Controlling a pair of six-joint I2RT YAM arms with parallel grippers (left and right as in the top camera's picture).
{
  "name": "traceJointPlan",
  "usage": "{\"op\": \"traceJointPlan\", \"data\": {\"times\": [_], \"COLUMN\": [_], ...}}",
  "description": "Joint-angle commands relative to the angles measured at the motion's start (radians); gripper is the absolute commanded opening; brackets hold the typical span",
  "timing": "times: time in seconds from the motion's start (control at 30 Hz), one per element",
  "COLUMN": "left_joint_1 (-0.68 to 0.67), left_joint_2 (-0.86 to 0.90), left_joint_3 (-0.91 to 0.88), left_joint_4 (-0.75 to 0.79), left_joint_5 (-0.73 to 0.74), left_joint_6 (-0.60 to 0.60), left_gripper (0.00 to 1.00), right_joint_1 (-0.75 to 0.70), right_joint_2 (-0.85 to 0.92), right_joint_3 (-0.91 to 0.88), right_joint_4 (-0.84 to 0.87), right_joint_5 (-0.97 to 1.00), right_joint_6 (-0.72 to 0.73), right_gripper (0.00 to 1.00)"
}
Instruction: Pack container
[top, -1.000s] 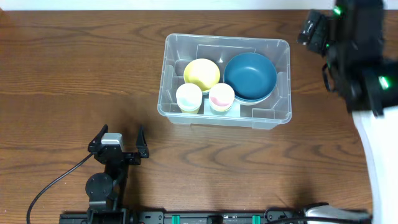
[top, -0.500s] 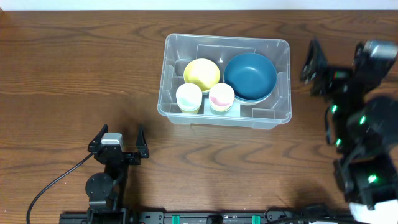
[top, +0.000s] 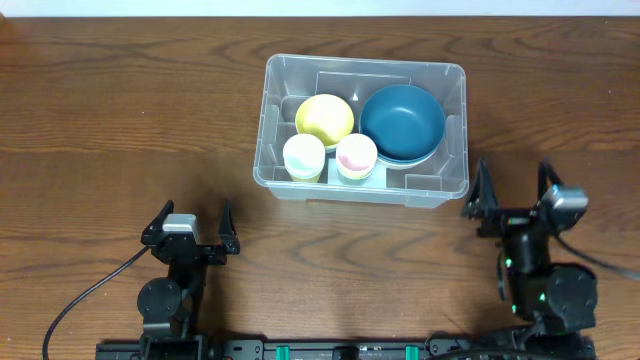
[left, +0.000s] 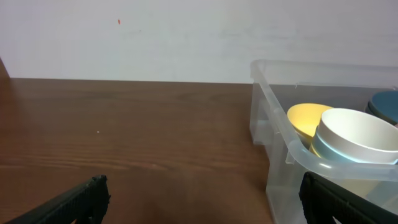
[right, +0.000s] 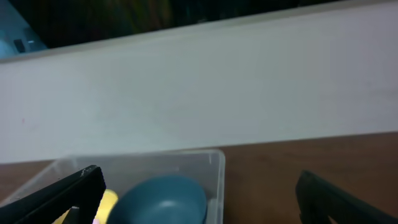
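The clear plastic container (top: 455, 130) stands at the table's middle back. Inside it are a yellow bowl (top: 324, 118), a blue bowl (top: 402, 122) and two white cups (top: 304, 156) (top: 356, 156). My left gripper (top: 189, 226) is open and empty near the front left, apart from the container. My right gripper (top: 513, 190) is open and empty at the front right, just beside the container's right front corner. The left wrist view shows the container's wall (left: 277, 149), the yellow bowl (left: 305, 119) and a white cup (left: 360, 134). The right wrist view shows the container's rim (right: 217, 163) and the blue bowl (right: 165, 199).
The brown wooden table (top: 120, 120) spreads to the left of the container. A white wall (left: 155, 37) lies beyond the table's far edge. A black cable (top: 85, 300) runs from the left arm's wrist.
My right arm has swung down from the back right and is still moving at the front right, open. The left arm and the container's contents have not moved.
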Motion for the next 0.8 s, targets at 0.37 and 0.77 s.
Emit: {"op": "traceJointPlan", "data": {"times": [0.37,0.77], "left_joint_1": [0.005,0.005], "left_joint_2": [-0.005,-0.005], "left_joint_3": [-0.015,-0.015], "left_joint_4": [-0.037,-0.037], "left_joint_5": [0.014,0.014], "left_joint_6": [0.018,0.018], "left_gripper": [0.98,0.98], "right_joint_1": [-0.009,-0.008], "right_joint_2": [-0.216,-0.237], "right_joint_3": [-0.242,-0.296], "right_joint_4": [0.063,0.057], "right_joint_5": [-0.034,-0.048], "right_joint_6": [-0.006,-0.006], "right_gripper": [0.99,0.99]}}
